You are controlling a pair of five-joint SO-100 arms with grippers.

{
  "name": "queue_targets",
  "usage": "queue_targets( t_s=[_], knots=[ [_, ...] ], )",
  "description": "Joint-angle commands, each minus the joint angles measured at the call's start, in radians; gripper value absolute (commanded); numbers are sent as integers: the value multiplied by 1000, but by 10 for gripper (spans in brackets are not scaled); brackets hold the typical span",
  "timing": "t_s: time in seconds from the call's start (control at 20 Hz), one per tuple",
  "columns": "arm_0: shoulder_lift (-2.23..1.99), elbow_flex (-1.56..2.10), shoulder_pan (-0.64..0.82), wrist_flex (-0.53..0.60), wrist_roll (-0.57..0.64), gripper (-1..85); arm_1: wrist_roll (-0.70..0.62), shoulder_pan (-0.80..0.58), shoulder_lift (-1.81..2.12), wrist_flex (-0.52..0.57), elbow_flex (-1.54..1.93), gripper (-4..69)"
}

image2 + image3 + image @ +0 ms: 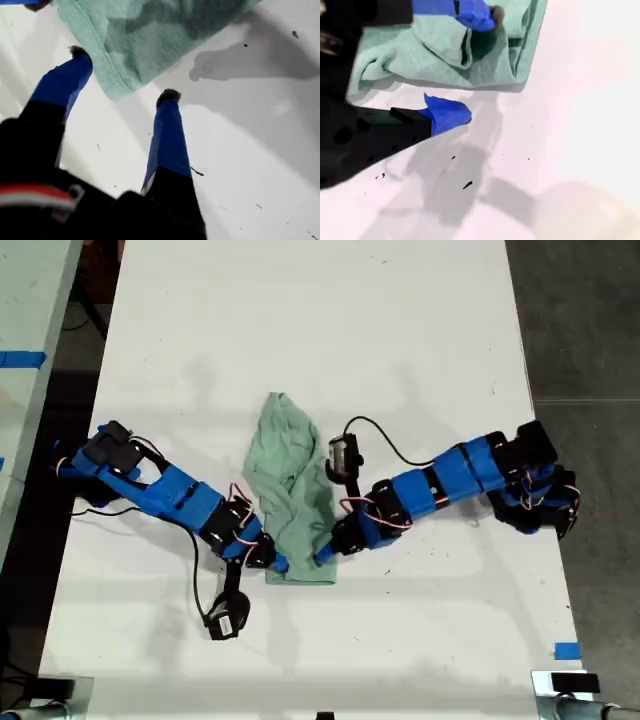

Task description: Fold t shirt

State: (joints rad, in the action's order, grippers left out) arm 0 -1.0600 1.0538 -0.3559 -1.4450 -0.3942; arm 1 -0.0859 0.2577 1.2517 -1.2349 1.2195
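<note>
The pale mint-green t shirt [290,480] lies bundled lengthwise at the middle of the white table, wrinkled, with its hem toward the exterior view's bottom. My first gripper [278,562], on the arm from the exterior view's left, is open at the hem corner. In the first wrist view that shirt [165,30] corner sits between the spread tips of my first gripper [122,72]. My second gripper [325,558], on the arm from the exterior view's right, is open at the other hem corner. In the second wrist view, one finger of my second gripper [470,64] is over the shirt [420,55] and the other is on the table.
The white table [300,320] stretches far beyond the shirt. Wrist cameras with cables stick out beside the two arms [228,620] [345,453]. Blue tape [566,650] marks the table near the exterior view's lower right. Dark floor [590,330] borders the table's edge there.
</note>
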Motion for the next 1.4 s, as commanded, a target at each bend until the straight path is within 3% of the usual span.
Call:
queue_targets(
  t_s=[0.0, 0.25, 0.35, 0.85, 0.9, 0.95, 1.0, 1.35],
  knots=[
    [17, -46, 41, 40, 9, 269, 5, 17, 6, -12, -64, 275],
    [75, -66, 46, 163, 112, 48, 11, 23, 6, -12, -61, 275],
    [83, -67, 32, 189, 141, -2, 17, 28, 6, -15, -60, 272],
    [48, -67, 23, 192, 181, -2, 0, 66, -179, 60, -258, 248],
    [46, -67, 23, 190, 183, -2, 2, 66, -192, 69, -261, 211],
    [43, -67, 21, 190, 184, -2, 14, 66, -196, 69, -252, 73],
    [38, -67, 20, 190, 186, -2, 14, 64, -196, 71, -244, 12],
    [-127, -83, -67, 273, 327, -2, -89, 126, -213, -6, -468, 13]
  ],
)
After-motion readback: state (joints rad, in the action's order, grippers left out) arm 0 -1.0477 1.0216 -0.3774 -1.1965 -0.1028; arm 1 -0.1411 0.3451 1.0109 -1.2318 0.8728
